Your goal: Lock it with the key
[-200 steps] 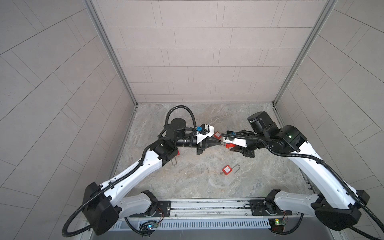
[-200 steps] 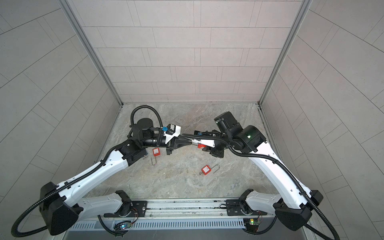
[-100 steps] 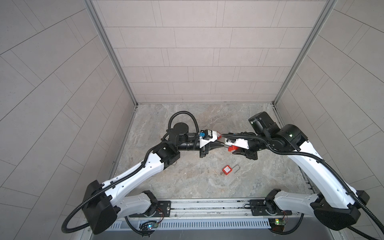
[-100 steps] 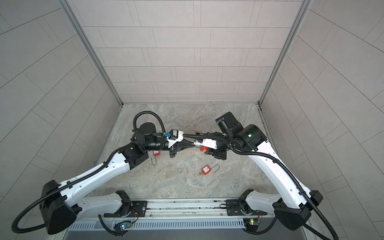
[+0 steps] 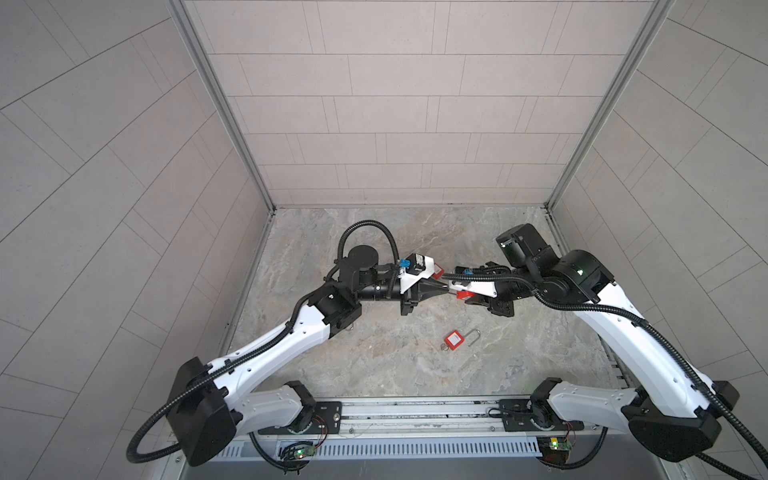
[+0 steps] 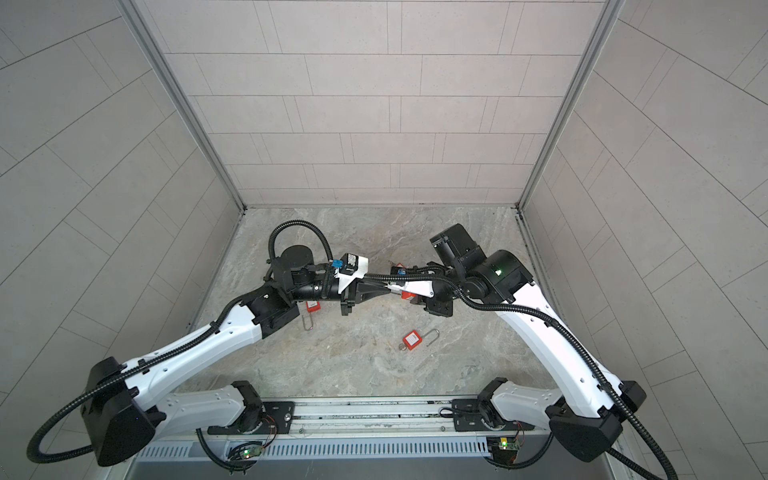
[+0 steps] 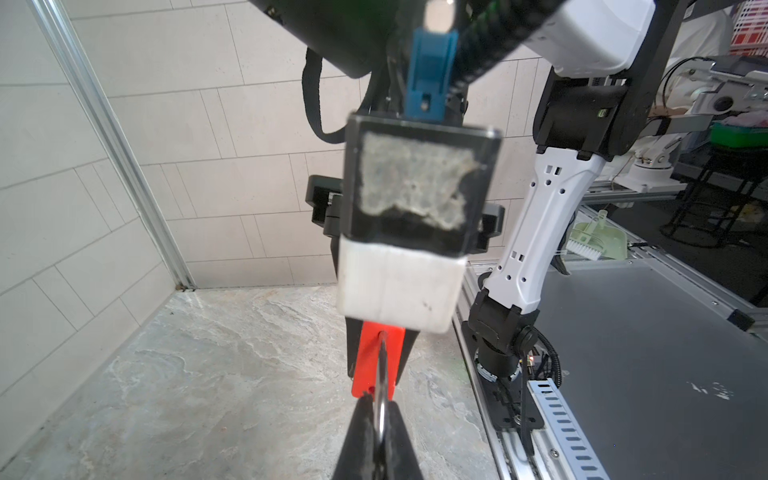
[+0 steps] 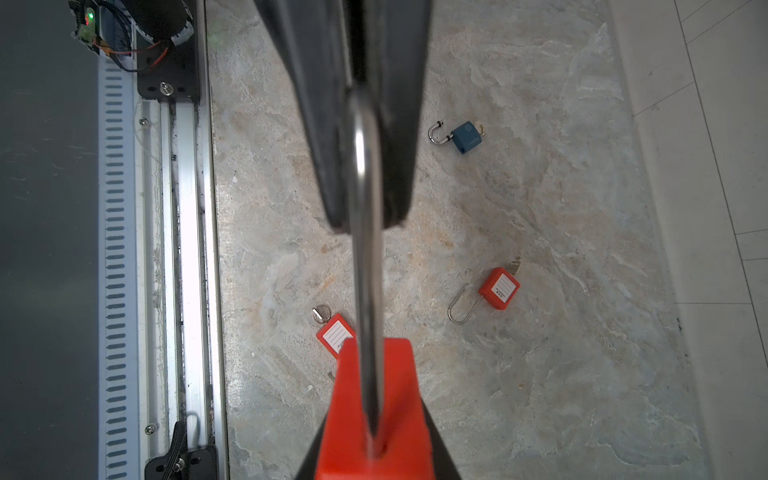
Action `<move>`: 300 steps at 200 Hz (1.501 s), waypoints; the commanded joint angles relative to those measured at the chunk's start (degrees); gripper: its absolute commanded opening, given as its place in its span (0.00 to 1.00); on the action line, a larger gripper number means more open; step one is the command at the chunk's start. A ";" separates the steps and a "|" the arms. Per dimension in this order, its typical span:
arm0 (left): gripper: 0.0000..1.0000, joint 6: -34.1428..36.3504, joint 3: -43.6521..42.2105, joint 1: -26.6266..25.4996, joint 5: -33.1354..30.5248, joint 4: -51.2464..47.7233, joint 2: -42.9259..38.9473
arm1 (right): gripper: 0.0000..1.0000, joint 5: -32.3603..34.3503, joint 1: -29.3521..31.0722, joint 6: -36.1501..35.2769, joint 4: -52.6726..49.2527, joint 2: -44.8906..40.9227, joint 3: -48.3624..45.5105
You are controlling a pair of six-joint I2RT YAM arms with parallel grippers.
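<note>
A red padlock [image 5: 464, 295] [image 6: 408, 296] hangs above the floor between both grippers. My right gripper [image 8: 374, 461] [image 5: 471, 297] is shut on its red body [image 8: 374, 407]. The steel shackle [image 8: 365, 249] runs from the body to my left gripper [image 7: 380, 419] [image 5: 446, 290], which is shut on the shackle's [image 7: 380, 395] bend. The two arms meet tip to tip in both top views. The key of the held padlock is hidden.
On the marble floor lie a red padlock [image 5: 454, 340] [image 8: 334, 334] with its shackle open and a key [image 8: 321, 312] in it, a second red padlock [image 8: 498, 289] [image 6: 312, 305], and a blue padlock [image 8: 466, 136]. Tiled walls stand on three sides, and the arms' base rail [image 5: 415, 411] runs along the front.
Both grippers, with the red padlock between them, have drifted slightly to the right. Both grips are unchanged.
</note>
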 commanded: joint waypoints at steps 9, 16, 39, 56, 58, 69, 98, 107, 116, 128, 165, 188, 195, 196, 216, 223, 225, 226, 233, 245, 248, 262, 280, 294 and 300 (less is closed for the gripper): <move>0.00 -1.12 0.30 -1.41 3.69 1.00 1.72 | 0.21 -2.29 1.02 0.40 7.99 -0.94 -0.24; 0.00 -0.35 0.16 -1.46 3.19 0.99 1.64 | 0.21 -3.12 1.01 0.70 8.02 -0.97 0.01; 0.00 2.82 -0.69 -1.58 0.63 1.29 0.91 | 0.21 -6.86 1.01 2.51 7.77 -0.82 1.20; 0.00 4.63 -1.06 -1.69 -0.86 1.77 0.32 | 0.21 -9.36 1.07 3.64 7.08 -0.45 1.87; 0.00 4.92 -1.07 -1.78 -1.12 1.78 0.26 | 0.21 -9.64 1.04 3.66 6.95 -0.40 1.93; 0.00 6.33 -1.28 -2.12 -2.12 1.96 -0.17 | 0.21 -10.37 1.00 3.73 6.19 -0.14 2.13; 0.00 8.96 -1.67 -2.84 -3.86 1.62 -1.06 | 0.21 -11.60 1.00 4.04 5.42 0.34 2.30; 0.00 9.63 -1.79 -3.03 -4.13 1.54 -1.32 | 0.21 -11.61 1.04 4.22 5.92 0.20 2.24; 0.00 9.59 -1.86 -3.12 -4.25 1.52 -1.49 | 0.21 -11.61 1.01 4.58 6.63 0.13 2.22; 0.00 9.37 -2.04 -3.22 -4.25 1.53 -1.59 | 0.21 -11.40 1.02 4.63 7.41 0.17 2.49; 0.00 5.98 -2.99 -3.31 -2.99 2.62 -0.43 | 0.20 -11.99 0.92 4.63 9.30 1.52 4.17; 0.00 3.52 -5.44 -3.24 -3.47 7.55 0.69 | 0.20 -12.99 0.96 4.81 11.01 2.83 5.07; 0.00 3.10 -5.98 -3.22 -3.55 8.76 1.06 | 0.20 -13.38 0.92 4.72 11.37 3.29 5.20; 0.00 2.98 -5.98 -3.22 -3.55 8.92 1.18 | 0.20 -13.42 0.96 4.72 11.37 3.36 5.22; 0.00 1.54 -6.21 -3.21 -3.12 10.96 2.16 | 0.20 -14.42 0.96 4.63 12.27 4.19 5.16; 0.00 0.98 -6.18 -3.13 -3.11 11.71 2.26 | 0.21 -14.42 0.99 4.47 12.28 4.35 5.18; 0.00 0.84 -6.17 -3.08 -3.17 11.84 2.27 | 0.21 -14.36 0.95 4.39 12.18 4.38 5.22; 0.00 0.79 -6.21 -3.06 -3.23 11.95 2.22 | 0.21 -14.35 0.93 4.38 12.17 4.34 5.22; 0.00 -0.06 -6.14 -2.74 -3.69 12.66 1.97 | 0.23 -14.25 0.93 3.92 11.90 4.27 5.18; 0.00 -2.17 -6.28 -2.00 -5.48 14.46 1.28 | 0.24 -13.50 0.96 3.09 11.24 3.98 5.06; 0.00 -2.43 -6.26 -1.70 -5.82 14.72 1.01 | 0.24 -13.24 0.94 3.12 11.07 3.88 5.06; 0.00 -2.19 -4.67 -0.81 -3.72 13.24 1.01 | 0.24 -12.54 0.92 3.13 11.07 2.94 4.84; 0.00 -1.42 -2.92 -0.86 -0.46 10.35 2.28 | 0.24 -12.64 0.91 4.79 13.68 1.81 4.03; 0.00 -5.13 -4.04 -0.90 0.50 15.69 3.58 | 0.23 -13.47 0.94 6.98 15.34 1.56 3.65; 0.00 -6.28 -4.51 -0.87 0.78 17.75 4.06 | 0.23 -13.70 0.92 7.26 15.44 1.73 3.80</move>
